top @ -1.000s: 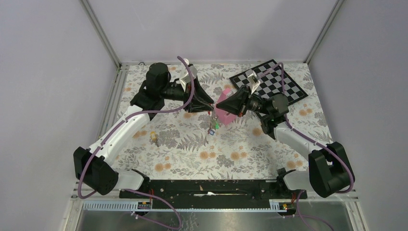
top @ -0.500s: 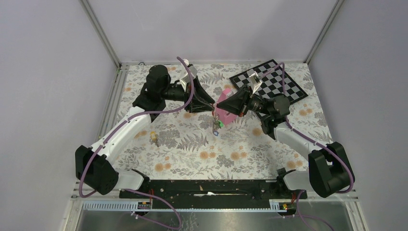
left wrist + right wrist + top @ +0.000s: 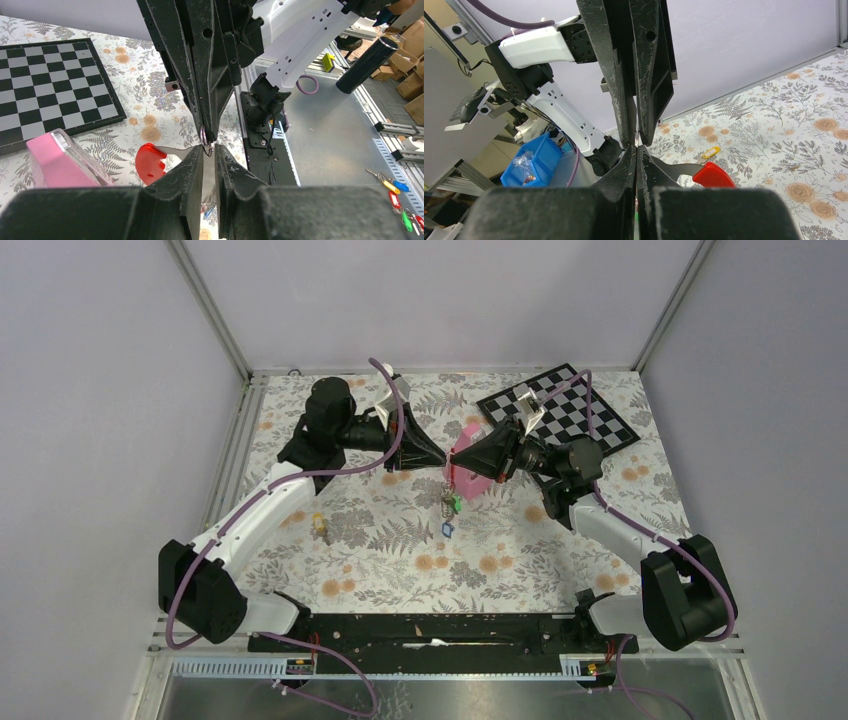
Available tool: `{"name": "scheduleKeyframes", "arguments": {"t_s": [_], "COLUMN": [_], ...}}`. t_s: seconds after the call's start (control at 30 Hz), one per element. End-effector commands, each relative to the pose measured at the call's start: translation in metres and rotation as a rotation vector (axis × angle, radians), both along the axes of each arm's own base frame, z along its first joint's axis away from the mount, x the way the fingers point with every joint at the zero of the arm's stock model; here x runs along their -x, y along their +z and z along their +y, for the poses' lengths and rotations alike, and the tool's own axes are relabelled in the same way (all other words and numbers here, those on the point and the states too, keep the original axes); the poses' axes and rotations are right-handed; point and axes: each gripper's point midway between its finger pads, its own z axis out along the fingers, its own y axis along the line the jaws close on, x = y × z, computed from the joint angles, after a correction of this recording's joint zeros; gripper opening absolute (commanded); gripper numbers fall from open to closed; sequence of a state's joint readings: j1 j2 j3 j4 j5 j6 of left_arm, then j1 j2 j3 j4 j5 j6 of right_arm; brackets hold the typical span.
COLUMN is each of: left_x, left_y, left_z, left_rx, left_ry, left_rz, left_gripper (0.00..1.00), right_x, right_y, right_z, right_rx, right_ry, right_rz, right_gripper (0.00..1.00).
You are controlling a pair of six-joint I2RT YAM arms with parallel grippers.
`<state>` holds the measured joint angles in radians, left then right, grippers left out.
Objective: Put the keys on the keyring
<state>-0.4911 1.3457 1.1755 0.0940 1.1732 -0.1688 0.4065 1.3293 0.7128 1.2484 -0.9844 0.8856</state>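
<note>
My two grippers meet tip to tip above the table's middle, the left gripper (image 3: 440, 468) facing the right gripper (image 3: 453, 471). In the left wrist view the left gripper (image 3: 209, 148) has its jaws drawn close, with the grey side of the keyring (image 3: 149, 162) in the narrow gap and its red side sticking out to the left. The right gripper (image 3: 637, 148) is pressed shut on a small split ring (image 3: 204, 135). A green key tag (image 3: 452, 502) and a blue key tag (image 3: 448, 529) show below the tips. A yellow-tagged key (image 3: 320, 527) lies on the cloth.
A pink box (image 3: 470, 465) stands right behind the meeting grippers. A chessboard (image 3: 560, 415) lies at the back right. Metal frame rails run along the left and near edges of the floral cloth.
The left jaws have closed in from a wider gap. Both grippers stayed almost in place, and the blue key tag now sits lower than the green one.
</note>
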Motion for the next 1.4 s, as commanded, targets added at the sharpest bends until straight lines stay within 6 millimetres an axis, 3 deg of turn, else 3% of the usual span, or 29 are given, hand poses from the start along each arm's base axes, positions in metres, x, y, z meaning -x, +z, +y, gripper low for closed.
{"name": "scheduleKeyframes", "arguments": {"t_s": [0.0,0.43,0.53,0.73,0.9,1.37], "left_x": [0.0,0.002,0.003,0.005,0.011,0.013], "left_y": [0.008,0.009,0.009,-0.028,-0.04,-0.042], "left_z": [-0.003,-0.007,-0.004,0.004,0.003,-0.01], "left_rx": [0.03,0.032,0.0,-0.266,-0.393,-0.422], "left_ry": [-0.008,-0.026,-0.018,0.005,0.0,-0.004], "left_rz": [-0.029,-0.007,-0.022,-0.133,-0.19,-0.197], "left_gripper": [0.16,0.0,0.0,0.0,0.0,0.0], "right_x": [-0.001,-0.001,0.002,0.003,0.008,0.027], "right_y": [0.017,0.009,0.004,-0.017,-0.029,-0.059], "right_z": [-0.004,-0.004,-0.004,-0.005,-0.008,-0.003], "right_rx": [-0.042,-0.012,0.032,0.19,0.268,0.343], "right_ry": [-0.036,-0.039,-0.029,0.002,0.035,0.116], "right_rz": [-0.096,-0.133,-0.185,-0.25,-0.324,-0.371], "right_gripper": [0.0,0.01,0.11,0.34,0.48,0.52]}}
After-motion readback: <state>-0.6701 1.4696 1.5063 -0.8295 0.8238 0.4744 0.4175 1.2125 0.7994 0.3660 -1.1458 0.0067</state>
